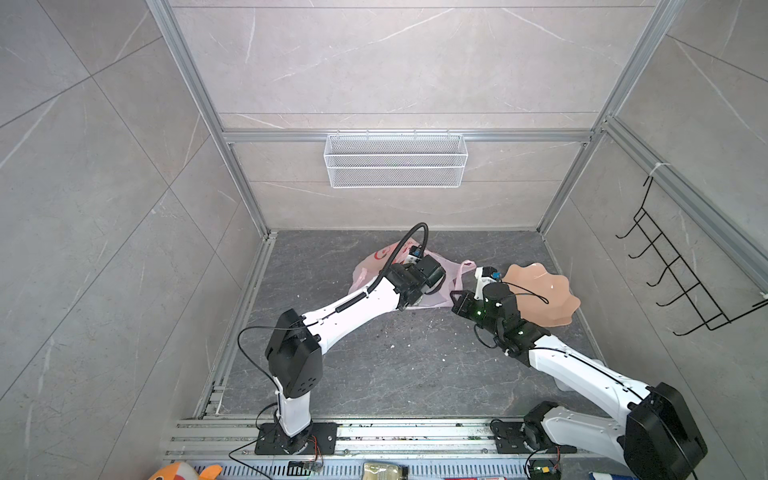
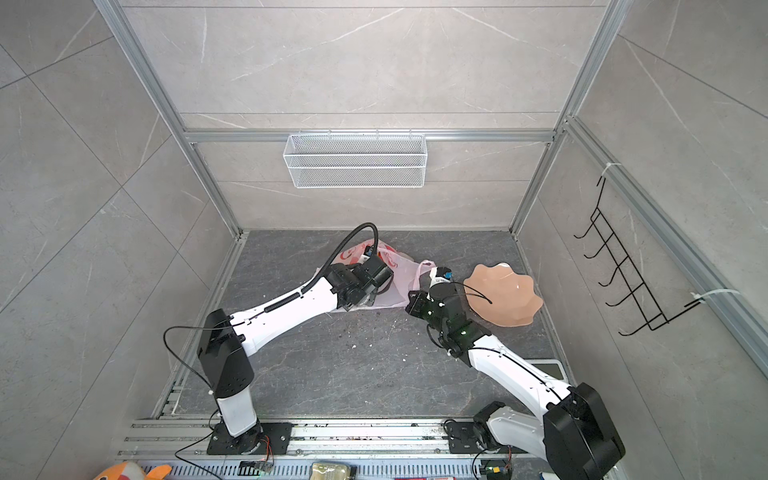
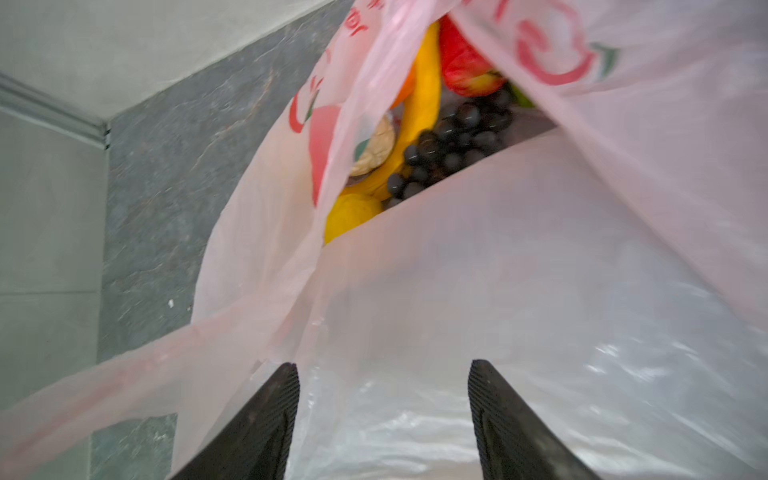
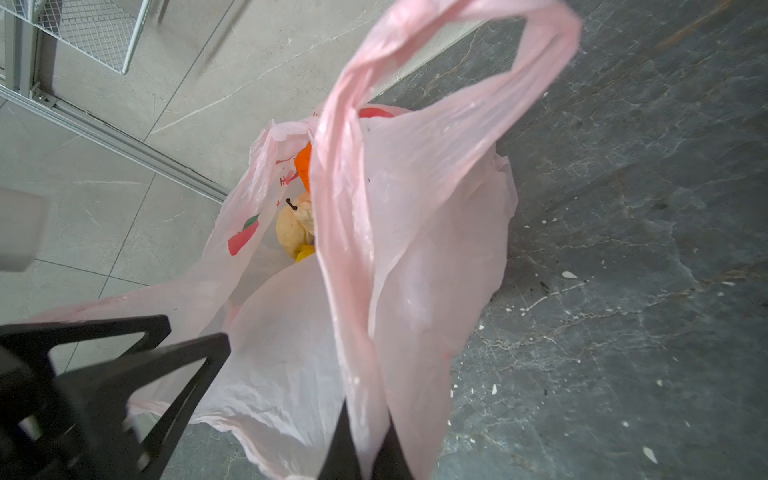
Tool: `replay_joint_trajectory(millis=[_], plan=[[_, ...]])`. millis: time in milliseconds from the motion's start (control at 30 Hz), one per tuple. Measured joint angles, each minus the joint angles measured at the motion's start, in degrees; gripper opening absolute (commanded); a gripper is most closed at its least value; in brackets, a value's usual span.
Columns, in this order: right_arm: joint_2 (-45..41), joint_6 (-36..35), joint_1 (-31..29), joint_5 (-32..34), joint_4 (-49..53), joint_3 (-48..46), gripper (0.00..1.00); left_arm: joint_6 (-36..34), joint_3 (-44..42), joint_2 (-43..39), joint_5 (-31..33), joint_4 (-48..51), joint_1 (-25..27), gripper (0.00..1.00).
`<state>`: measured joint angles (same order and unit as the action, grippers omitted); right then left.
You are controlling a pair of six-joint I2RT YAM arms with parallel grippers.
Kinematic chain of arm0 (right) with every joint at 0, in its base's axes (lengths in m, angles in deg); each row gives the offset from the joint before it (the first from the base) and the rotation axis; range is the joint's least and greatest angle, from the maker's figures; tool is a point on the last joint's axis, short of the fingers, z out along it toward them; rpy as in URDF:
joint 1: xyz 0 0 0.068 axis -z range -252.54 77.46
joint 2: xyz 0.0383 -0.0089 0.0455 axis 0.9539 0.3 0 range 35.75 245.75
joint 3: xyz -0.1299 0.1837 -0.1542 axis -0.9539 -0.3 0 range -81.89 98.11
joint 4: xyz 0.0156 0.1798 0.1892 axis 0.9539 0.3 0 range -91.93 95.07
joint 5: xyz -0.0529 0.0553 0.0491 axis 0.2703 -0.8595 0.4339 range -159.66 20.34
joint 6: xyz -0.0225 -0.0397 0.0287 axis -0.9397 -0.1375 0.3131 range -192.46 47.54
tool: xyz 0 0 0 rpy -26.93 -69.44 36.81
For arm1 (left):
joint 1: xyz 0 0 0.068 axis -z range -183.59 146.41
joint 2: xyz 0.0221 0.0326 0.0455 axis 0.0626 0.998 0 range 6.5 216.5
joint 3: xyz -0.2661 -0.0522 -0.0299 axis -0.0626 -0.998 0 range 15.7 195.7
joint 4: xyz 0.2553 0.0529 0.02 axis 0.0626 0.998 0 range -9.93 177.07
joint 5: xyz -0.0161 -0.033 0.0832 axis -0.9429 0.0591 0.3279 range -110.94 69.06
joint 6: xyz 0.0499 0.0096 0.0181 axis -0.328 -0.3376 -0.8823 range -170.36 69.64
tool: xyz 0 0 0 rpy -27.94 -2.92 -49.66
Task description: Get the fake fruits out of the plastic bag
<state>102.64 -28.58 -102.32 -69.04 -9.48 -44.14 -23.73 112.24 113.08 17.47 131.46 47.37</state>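
Note:
The pink plastic bag [image 1: 374,266] [image 2: 399,270] lies on the dark floor near the back wall. Its mouth gapes in the left wrist view, showing fake fruits inside: a yellow banana [image 3: 424,104], dark grapes [image 3: 453,141], a red fruit [image 3: 461,62], a yellow fruit [image 3: 353,212] and a beige one [image 3: 376,145]. My left gripper [image 3: 382,374] stands open over the bag's lower sheet [image 3: 498,270], holding nothing. My right gripper [image 4: 368,449] [image 1: 457,297] is shut on a loop handle [image 4: 340,174] and holds it up. A beige fruit [image 4: 293,226] and an orange one [image 4: 304,164] show past it.
A peach wavy-edged plate [image 1: 540,291] [image 2: 507,295] lies right of the bag, just behind the right wrist. A white wire basket [image 1: 395,160] hangs on the back wall and a black hook rack [image 1: 681,266] on the right wall. An orange plush toy [image 1: 183,471] lies at the front edge.

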Motion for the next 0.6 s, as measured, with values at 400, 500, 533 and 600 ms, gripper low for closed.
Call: replay_joint_trajectory(millis=[400, 500, 533, 600], plan=[[-1.03, 0.02, 0.0, -0.48, 0.0, -0.26, 0.03, -1.62, 0.79, 4.52, 4.42, -3.41, -10.12, 0.79], [-1.53, 0.02, -0.02, -0.46, 0.02, -0.37, 0.04, -2.54, 3.58, 7.65, 4.0, -4.33, -11.17, 0.79], [-1.77, 0.0, -0.02, -0.46, 0.04, -0.39, 0.04, -2.86, 4.09, 8.44, 3.54, -4.85, -11.39, 0.79], [-2.21, -0.02, -0.07, -0.39, 0.11, -0.39, 0.04, -3.23, 4.42, 9.68, 2.69, -5.6, -11.65, 0.79]])
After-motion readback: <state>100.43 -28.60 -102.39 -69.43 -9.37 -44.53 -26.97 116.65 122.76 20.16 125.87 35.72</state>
